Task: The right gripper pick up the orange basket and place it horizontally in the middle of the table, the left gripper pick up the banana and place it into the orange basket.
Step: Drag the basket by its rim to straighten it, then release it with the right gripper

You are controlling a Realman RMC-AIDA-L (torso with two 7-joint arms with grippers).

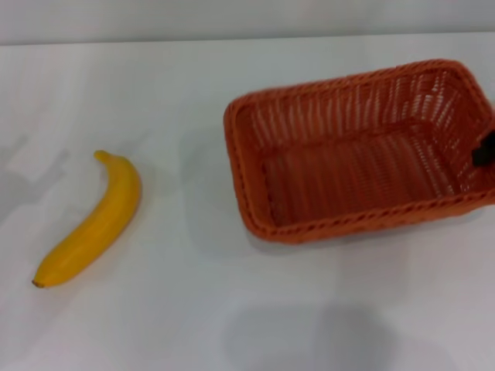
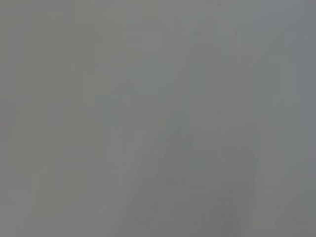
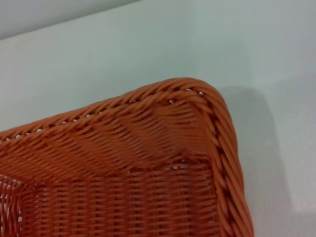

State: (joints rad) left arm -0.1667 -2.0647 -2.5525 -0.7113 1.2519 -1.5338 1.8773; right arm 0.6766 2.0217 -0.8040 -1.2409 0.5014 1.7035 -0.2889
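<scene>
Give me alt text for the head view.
An empty orange basket sits on a white table, right of centre. A banana lies apart on the left. The right claw shows as a dark tip at the basket's right rim.

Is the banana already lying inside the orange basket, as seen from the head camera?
No, the banana lies on the table, well apart from the empty orange basket.

Orange-red woven basket [image 1: 363, 154], yellow-orange banana [image 1: 93, 220], plain white table [image 1: 193, 309].
</scene>
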